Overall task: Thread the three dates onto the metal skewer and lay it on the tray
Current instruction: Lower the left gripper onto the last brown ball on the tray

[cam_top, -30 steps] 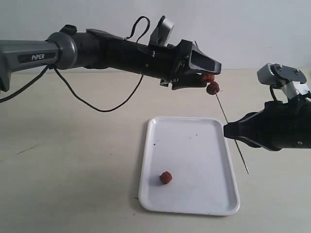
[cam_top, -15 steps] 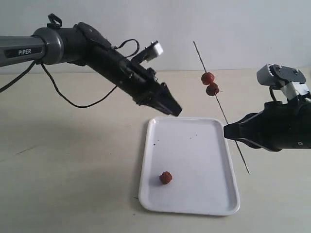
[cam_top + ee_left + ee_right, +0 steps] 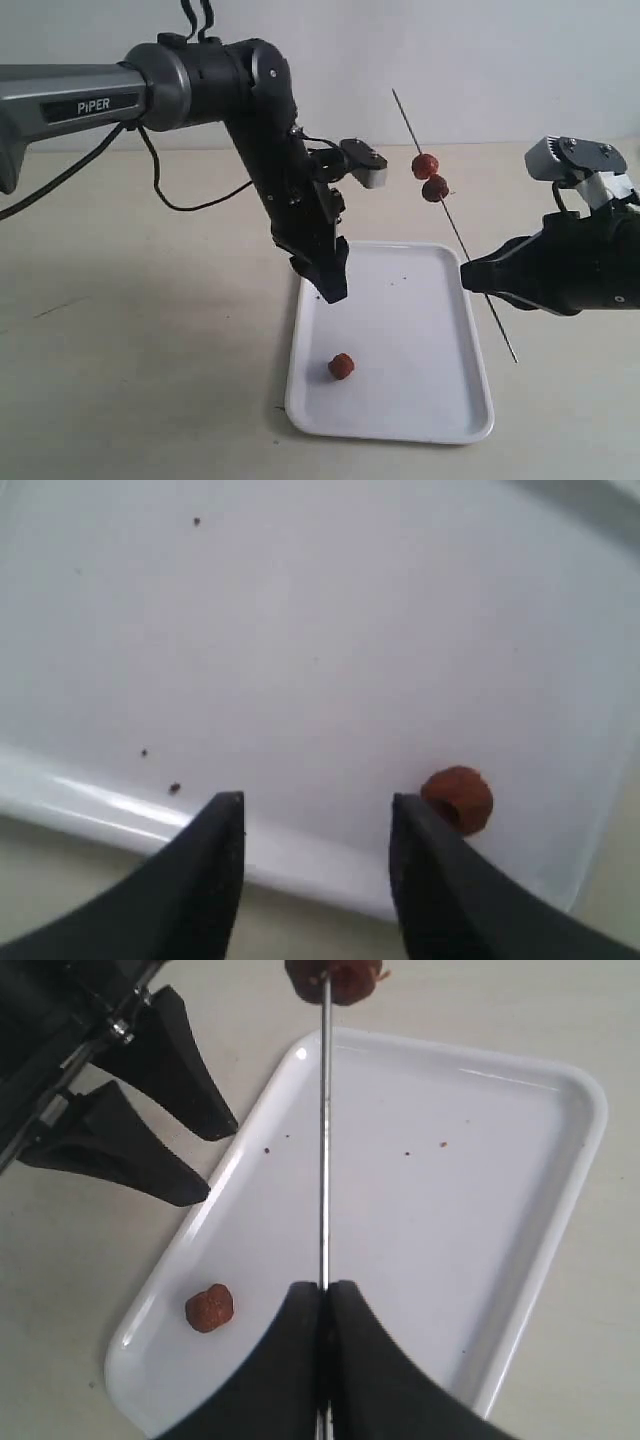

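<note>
My right gripper is shut on the thin metal skewer, which slants up over the tray's right side. Two dates sit threaded high on it. The third date lies loose on the white tray near its front left. My left gripper points down over the tray's left rim, open and empty, with the loose date just beside one fingertip in the left wrist view.
The tray rests on a pale beige tabletop. A black cable hangs from the left arm over the table's back left. A few dark specks dot the tray.
The left arm left the skewer's dates, swung down and toward the tray, and now points its open gripper at the tray's left edge. The right gripper and skewer stayed nearly still.
</note>
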Controlling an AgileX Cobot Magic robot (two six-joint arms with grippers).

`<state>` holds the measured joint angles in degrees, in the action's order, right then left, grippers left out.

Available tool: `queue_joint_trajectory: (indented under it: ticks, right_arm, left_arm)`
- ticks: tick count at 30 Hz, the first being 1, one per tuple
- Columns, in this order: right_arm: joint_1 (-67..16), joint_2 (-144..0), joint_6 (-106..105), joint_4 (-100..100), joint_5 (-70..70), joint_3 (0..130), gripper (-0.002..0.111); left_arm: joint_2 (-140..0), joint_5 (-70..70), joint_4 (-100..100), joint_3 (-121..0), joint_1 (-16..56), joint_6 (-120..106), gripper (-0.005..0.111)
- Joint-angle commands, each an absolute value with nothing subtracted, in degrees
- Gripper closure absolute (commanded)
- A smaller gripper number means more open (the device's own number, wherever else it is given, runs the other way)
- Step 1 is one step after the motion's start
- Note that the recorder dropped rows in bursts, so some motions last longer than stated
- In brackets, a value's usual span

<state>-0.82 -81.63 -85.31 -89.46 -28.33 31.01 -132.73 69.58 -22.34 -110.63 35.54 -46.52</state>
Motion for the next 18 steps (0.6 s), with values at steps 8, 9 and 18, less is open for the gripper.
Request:
queue_joint_trajectory:
  ticks: [8, 9, 18]
  right_arm:
    - [-0.69, -81.48, -79.96, -86.37, -18.28, 31.18, 0.108]
    - [-0.69, -81.48, -79.35, -86.28, -17.02, 31.18, 0.108]
    - [-0.69, -81.48, -79.25, -85.94, -13.24, 31.18, 0.108]
  left_arm:
    - [-130.00, 69.96, -8.15, -104.54, 46.75, -62.43, 0.061]
    - [-130.00, 69.96, -7.38, -103.68, 47.12, -62.99, 0.061]
    - [-129.91, 69.96, -1.04, -102.66, 49.14, -64.69, 0.061]
